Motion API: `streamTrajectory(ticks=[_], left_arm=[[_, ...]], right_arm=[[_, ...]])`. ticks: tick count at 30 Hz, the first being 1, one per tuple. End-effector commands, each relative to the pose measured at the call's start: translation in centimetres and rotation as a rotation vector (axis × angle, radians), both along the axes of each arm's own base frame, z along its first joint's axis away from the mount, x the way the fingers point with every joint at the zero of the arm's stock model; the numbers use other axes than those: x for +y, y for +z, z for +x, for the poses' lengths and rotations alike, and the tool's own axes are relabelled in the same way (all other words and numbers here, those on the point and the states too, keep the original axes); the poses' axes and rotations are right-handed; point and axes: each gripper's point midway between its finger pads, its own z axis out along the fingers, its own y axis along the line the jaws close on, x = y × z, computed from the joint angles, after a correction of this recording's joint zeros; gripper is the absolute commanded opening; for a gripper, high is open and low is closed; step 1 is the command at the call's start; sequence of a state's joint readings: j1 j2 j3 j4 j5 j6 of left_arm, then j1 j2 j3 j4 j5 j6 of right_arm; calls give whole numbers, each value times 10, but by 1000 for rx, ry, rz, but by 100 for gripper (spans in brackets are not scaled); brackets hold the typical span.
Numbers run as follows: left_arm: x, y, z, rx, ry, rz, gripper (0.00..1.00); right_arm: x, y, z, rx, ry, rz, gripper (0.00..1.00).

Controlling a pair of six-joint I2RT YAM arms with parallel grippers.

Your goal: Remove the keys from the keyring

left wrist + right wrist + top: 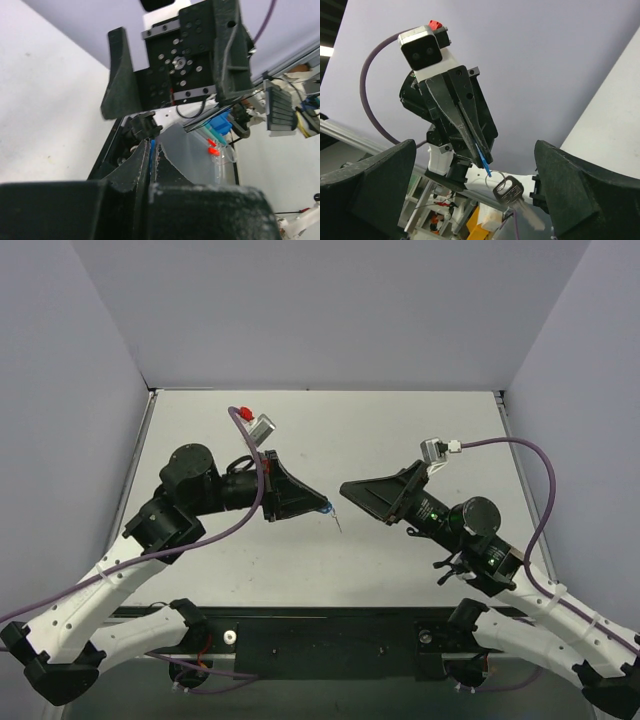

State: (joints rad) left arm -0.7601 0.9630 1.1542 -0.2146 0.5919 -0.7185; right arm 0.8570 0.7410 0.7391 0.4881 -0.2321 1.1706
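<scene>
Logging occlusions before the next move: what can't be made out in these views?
Blue tag: only an edge shows in any view; the left gripper is shut on it.
Key: unseen in left wrist view, behind the fingers; a faint sliver in top external.
Key's tip: blurred in right wrist view.

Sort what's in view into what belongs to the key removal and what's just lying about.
Job:
left gripper, shut on the blue key tag
metal ring
silver key hanging from the ring
right gripper, open

Lying about:
purple cables
table
wrist camera on the left arm
</scene>
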Motion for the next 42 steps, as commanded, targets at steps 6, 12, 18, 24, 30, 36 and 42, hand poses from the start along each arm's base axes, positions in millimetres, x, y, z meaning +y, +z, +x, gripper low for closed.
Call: streamTrajectory(ticks=[6,12,18,24,30,36,42], left_arm=[[8,99,-31,-124,-86,-287,0],[19,121,-37,-143,-49,-357,0],[26,132,-39,-148,-26,-410,0],[31,137,-40,-154,-1,-437,0],[35,138,-40,-154,14,-447,0],[37,137,-40,-149,29,-443,0],[41,138,-44,-157,28,-450,0]], right_arm=[[14,73,-36,-130,114,210,95],[19,95,-57,-178,172,293,91],[21,118,-73,-213,220,381,89],[28,122,-80,-219,227,388,84],[25,132,-82,-226,232,456,80],[21,131,-82,-226,223,482,75],[20,126,-80,-219,201,464,70]])
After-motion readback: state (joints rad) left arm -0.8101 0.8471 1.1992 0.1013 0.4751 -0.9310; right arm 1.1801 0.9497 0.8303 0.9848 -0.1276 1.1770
